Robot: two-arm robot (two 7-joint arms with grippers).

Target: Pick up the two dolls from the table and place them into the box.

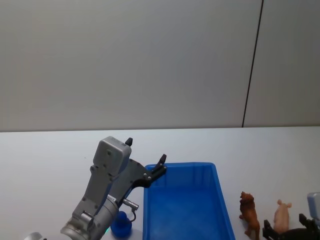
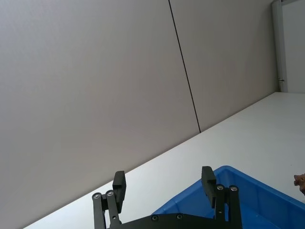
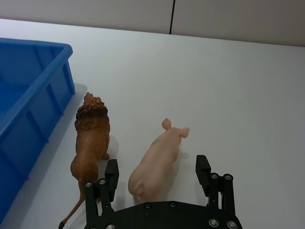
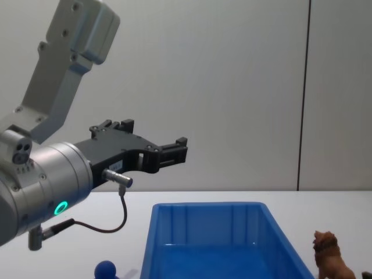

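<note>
Dark blue round-headed toy doll [image 1: 121, 224] stands on the white table [image 1: 45, 160], just left of the bin. Left gripper [image 1: 146, 151] is raised by the bin's far-left corner, fingers apart, empty. Bright blue plastic bin [image 1: 190, 164]: no toy seen inside. Brown shaggy-maned lion doll [image 3: 90, 138] stands just right of the bin, beside a pink pig figure [image 3: 155, 160]. Right gripper [image 3: 157, 174] is low, fingers apart either side of the pig's rump. Judged: both placements remain.

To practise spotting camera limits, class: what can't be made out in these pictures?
Blue doll: head view, left arm covers part; chest view, bottom edge cuts its body.
Lion: chest view, bottom edge cuts its legs.
Box: near wall below head and chest views' bottom edges.
</note>
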